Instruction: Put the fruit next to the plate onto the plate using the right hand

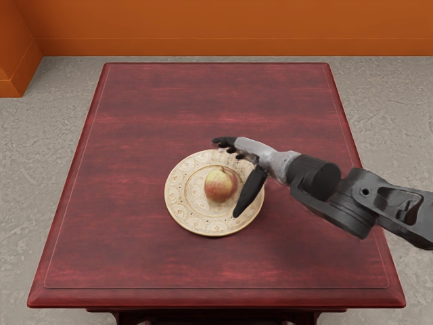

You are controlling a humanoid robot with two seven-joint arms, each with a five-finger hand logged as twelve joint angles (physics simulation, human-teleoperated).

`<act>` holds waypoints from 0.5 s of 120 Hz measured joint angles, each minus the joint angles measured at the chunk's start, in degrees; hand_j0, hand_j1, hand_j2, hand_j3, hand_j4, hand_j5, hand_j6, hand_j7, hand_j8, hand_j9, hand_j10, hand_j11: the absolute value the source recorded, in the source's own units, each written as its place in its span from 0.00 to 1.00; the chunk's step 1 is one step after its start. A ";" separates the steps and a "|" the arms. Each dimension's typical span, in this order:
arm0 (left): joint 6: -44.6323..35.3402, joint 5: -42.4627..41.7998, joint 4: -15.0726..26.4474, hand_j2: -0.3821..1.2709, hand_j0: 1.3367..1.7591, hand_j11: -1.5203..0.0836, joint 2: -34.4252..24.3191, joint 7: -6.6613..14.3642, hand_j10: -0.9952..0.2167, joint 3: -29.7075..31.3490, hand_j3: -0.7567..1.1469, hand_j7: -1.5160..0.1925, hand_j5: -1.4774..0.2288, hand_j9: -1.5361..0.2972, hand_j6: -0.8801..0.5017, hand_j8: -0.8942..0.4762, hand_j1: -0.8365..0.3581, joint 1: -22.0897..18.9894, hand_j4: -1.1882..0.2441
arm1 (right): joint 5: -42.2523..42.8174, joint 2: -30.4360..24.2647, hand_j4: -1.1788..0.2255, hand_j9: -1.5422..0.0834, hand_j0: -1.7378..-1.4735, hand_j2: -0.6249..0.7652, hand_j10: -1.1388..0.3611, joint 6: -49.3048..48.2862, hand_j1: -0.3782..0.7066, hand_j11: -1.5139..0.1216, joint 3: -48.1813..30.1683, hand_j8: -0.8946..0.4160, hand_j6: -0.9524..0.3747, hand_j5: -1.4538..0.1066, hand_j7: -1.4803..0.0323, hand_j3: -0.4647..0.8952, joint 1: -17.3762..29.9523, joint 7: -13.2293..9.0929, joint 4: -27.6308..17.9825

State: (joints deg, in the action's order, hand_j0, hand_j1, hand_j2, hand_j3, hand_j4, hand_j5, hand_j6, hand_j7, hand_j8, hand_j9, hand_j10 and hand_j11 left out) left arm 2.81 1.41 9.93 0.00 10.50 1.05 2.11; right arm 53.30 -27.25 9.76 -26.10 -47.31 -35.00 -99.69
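Where one plate (184, 204) lies, one fruit (221, 184) sits atop.

fruit (221, 184) — red-yellow, upright, mid-plate | plate (186, 210) — round, tan, patterned, flat on table

No writing or numbers — nothing legible anywhere.

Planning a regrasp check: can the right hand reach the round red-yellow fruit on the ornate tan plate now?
Probably yes: the right hand sits open right beside the round red-yellow fruit on the ornate tan plate, nothing between them.
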 joint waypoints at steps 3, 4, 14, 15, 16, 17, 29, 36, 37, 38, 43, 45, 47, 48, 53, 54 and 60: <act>0.00 0.00 0.00 0.23 0.76 0.95 0.00 0.00 0.82 0.00 0.40 0.89 0.87 0.84 0.64 0.65 0.99 0.00 0.83 | -2.82 -1.25 0.79 0.88 0.30 0.47 0.71 -3.53 0.09 0.86 -2.66 0.65 0.68 0.87 0.91 0.34 0.21 0.00 -0.04; 0.00 0.00 0.00 0.23 0.76 0.95 0.00 0.00 0.82 0.00 0.40 0.89 0.87 0.84 0.64 0.65 0.99 0.00 0.83 | -3.82 -1.75 0.79 0.89 0.30 0.47 0.71 -4.76 0.09 0.87 -3.53 0.65 0.68 0.87 0.91 0.34 0.27 0.00 -0.05; 0.00 0.00 0.00 0.23 0.76 0.95 0.00 -0.01 0.82 0.00 0.40 0.89 0.87 0.84 0.64 0.65 0.99 0.00 0.83 | -14.60 -8.33 0.81 0.91 0.30 0.46 0.73 -19.01 0.07 0.89 -11.78 0.66 0.69 0.89 0.94 0.34 0.67 0.00 0.29; 0.00 0.00 0.00 0.23 0.76 0.95 0.00 0.00 0.82 0.00 0.40 0.89 0.87 0.84 0.64 0.65 0.99 0.00 0.83 | -15.79 -9.17 0.81 0.91 0.30 0.46 0.73 -20.49 0.07 0.89 -12.56 0.66 0.69 0.89 0.94 0.34 0.70 0.00 0.34; 0.00 0.00 0.00 0.23 0.76 0.95 0.00 0.00 0.82 0.00 0.40 0.89 0.87 0.84 0.64 0.65 0.99 0.00 0.83 | -16.89 -9.93 0.81 0.91 0.30 0.46 0.73 -21.85 0.06 0.89 -13.29 0.66 0.69 0.89 0.94 0.34 0.72 0.00 0.39; 0.00 0.00 0.00 0.23 0.76 0.95 0.00 0.00 0.82 0.00 0.40 0.89 0.87 0.84 0.64 0.65 0.99 0.00 0.83 | -18.01 -10.73 0.81 0.91 0.30 0.46 0.73 -23.27 0.06 0.89 -14.02 0.66 0.69 0.89 0.94 0.34 0.74 0.00 0.44; 0.00 0.00 0.08 0.23 0.76 0.95 0.00 0.00 0.82 0.03 0.40 0.89 0.87 0.84 0.64 0.65 0.99 0.00 0.83 | -32.29 -19.38 0.82 0.93 0.30 0.46 0.74 -36.37 0.05 0.90 -20.62 0.67 0.70 0.91 0.96 0.34 0.76 0.00 2.39; 0.00 0.00 0.05 0.23 0.76 0.95 0.00 0.00 0.82 0.01 0.40 0.89 0.87 0.84 0.64 0.65 0.99 0.10 0.83 | -38.46 -23.35 0.83 0.93 0.30 0.46 0.75 -39.97 0.04 0.91 -23.76 0.67 0.71 0.91 0.96 0.34 0.68 0.00 3.40; 0.00 0.00 0.05 0.23 0.76 0.95 0.00 0.01 0.82 0.01 0.40 0.89 0.87 0.84 0.64 0.65 0.99 0.13 0.83 | -39.27 -23.83 0.83 0.93 0.30 0.45 0.75 -40.34 0.04 0.91 -24.09 0.67 0.71 0.92 0.96 0.34 0.67 0.00 3.56; 0.00 0.00 0.05 0.23 0.76 0.95 0.00 0.00 0.82 0.00 0.40 0.89 0.87 0.84 0.64 0.65 0.99 0.16 0.83 | -40.07 -24.29 0.83 0.93 0.30 0.45 0.75 -40.68 0.04 0.91 -24.39 0.67 0.71 0.92 0.96 0.34 0.66 0.00 3.72; 0.02 0.00 0.13 0.23 0.76 0.95 0.00 -0.01 0.82 0.00 0.40 0.89 0.87 0.84 0.64 0.65 0.99 0.18 0.83 | -43.95 -26.43 0.83 0.94 0.30 0.45 0.75 -42.03 0.04 0.91 -25.62 0.68 0.71 0.92 0.97 0.34 0.62 0.00 4.75; 0.03 0.00 0.16 0.23 0.76 0.95 0.00 0.00 0.82 0.01 0.40 0.89 0.87 0.84 0.64 0.65 0.99 0.18 0.83 | -45.21 -27.16 0.83 0.94 0.30 0.45 0.75 -42.44 0.04 0.91 -25.99 0.68 0.71 0.92 0.97 0.34 0.59 0.00 5.10; 0.04 0.00 0.20 0.23 0.76 0.95 0.00 -0.01 0.82 0.01 0.40 0.89 0.87 0.84 0.64 0.65 0.99 0.18 0.83 | -46.28 -27.77 0.83 0.94 0.30 0.45 0.75 -42.78 0.04 0.92 -26.31 0.68 0.71 0.92 0.97 0.34 0.54 0.00 5.40; 0.05 0.00 0.22 0.23 0.76 0.95 0.00 -0.01 0.82 0.01 0.40 0.89 0.87 0.84 0.64 0.65 0.99 0.18 0.83 | -46.76 -28.04 0.83 0.94 0.30 0.45 0.75 -42.94 0.04 0.92 -26.45 0.68 0.71 0.92 0.97 0.34 0.52 0.00 5.53; 0.09 0.00 0.32 0.23 0.76 0.95 0.00 -0.01 0.82 0.02 0.40 0.89 0.87 0.84 0.64 0.65 0.99 0.18 0.83 | -48.64 -29.07 0.83 0.94 0.30 0.45 0.75 -43.54 0.03 0.92 -26.98 0.68 0.71 0.92 0.97 0.34 0.40 0.00 6.06; 0.09 0.00 0.33 0.23 0.76 0.95 0.00 0.00 0.82 0.02 0.40 0.89 0.87 0.84 0.64 0.65 0.99 0.18 0.83 | -48.93 -29.22 0.83 0.94 0.30 0.45 0.75 -43.64 0.03 0.92 -27.06 0.68 0.71 0.92 0.97 0.34 0.38 0.00 6.15; 0.14 0.04 0.40 0.23 0.76 0.95 0.00 0.01 0.82 0.06 0.40 0.89 0.87 0.84 0.64 0.65 0.99 0.18 0.83 | -50.25 -29.85 0.83 0.94 0.30 0.45 0.75 -44.07 0.03 0.92 -27.43 0.68 0.71 0.93 0.97 0.34 0.29 0.00 6.53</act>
State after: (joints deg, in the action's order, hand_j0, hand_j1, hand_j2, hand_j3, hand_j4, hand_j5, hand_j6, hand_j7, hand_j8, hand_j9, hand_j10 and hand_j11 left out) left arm 2.95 1.45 10.33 0.00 10.52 1.11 2.28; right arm 3.05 -57.10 -34.32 -53.54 -47.02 -35.00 -93.16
